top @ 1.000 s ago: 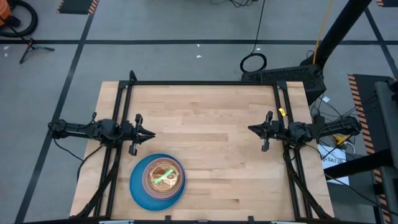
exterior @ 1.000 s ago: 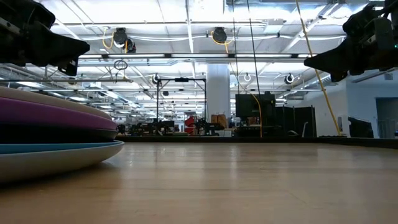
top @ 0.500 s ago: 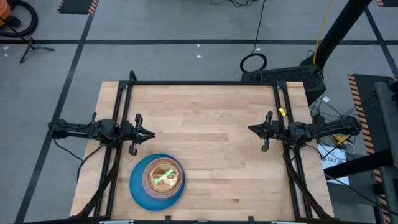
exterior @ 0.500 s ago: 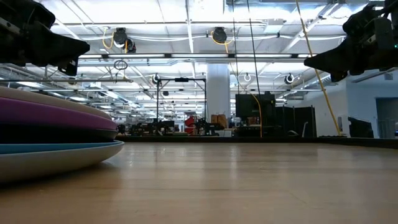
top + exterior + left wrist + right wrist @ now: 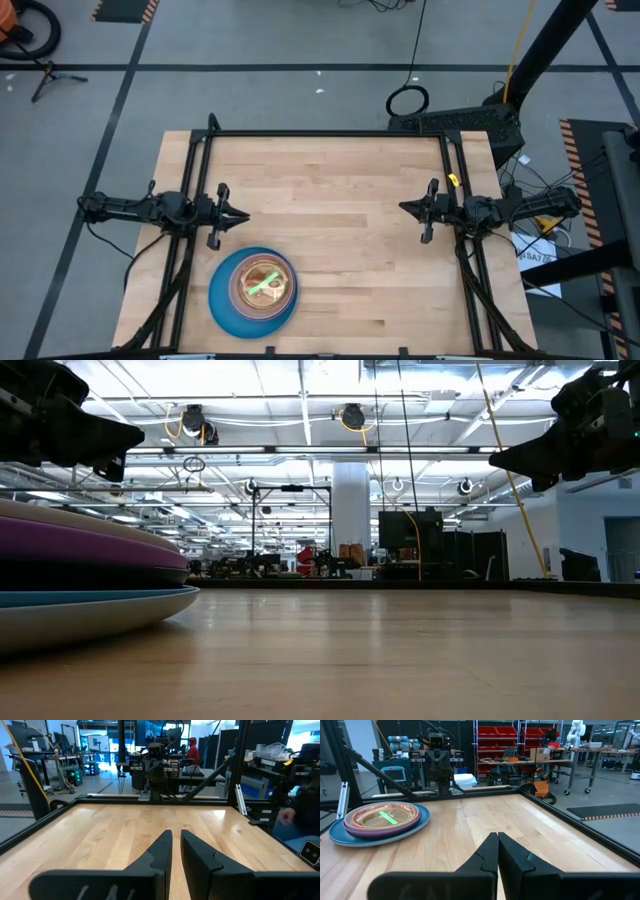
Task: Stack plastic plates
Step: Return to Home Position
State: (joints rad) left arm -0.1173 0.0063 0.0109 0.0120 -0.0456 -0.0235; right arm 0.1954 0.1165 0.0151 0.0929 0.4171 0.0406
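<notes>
Left tool (image 5: 244, 214) near stacked plates (image 5: 254, 289)

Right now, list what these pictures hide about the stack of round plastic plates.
- High view: in the stack of round plastic plates, upper plates cover lower ones, so the count is unclear.
- Low view: the picture's left edge cuts the stack; its top is unseen.
- Right wrist view: the large blue plate hides anything beneath.
- Left wrist view: stack out of frame.

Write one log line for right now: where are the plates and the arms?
plates: one stack, blue at bottom | left gripper: beside stack, slightly open, empty | right gripper: far side, shut, empty
</notes>
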